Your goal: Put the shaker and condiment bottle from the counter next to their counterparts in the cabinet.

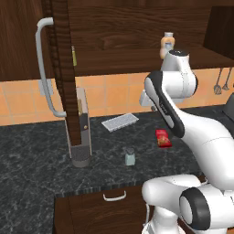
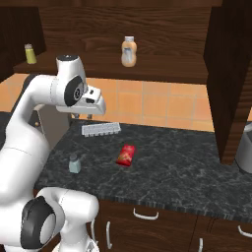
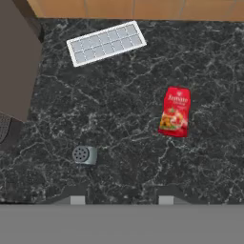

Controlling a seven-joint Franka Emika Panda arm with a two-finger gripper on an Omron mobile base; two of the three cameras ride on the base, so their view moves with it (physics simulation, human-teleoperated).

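The pincer (image 3: 118, 200) hangs above the black marble surface (image 3: 124, 128), fingertips apart and pinching nothing. The shaker (image 3: 85, 155) stands upright near the front edge. The red condiment bottle (image 3: 175, 111) lies flat, well apart from it. A white ice tray (image 3: 106, 43) rests by the tiled wall. The tan bottle (image 2: 129, 51) stands on the cabinet shelf (image 2: 147, 71).

ice tray (image 3: 106, 43): flat near backsplash | coffee machine (image 1: 81, 132): upright beside it | utensils (image 1: 221, 84): hanging

two shakers (image 1: 130, 157) (image 1: 73, 55), two bottles (image 1: 163, 138) (image 1: 167, 45), perhaps one ice tray (image 1: 119, 122)
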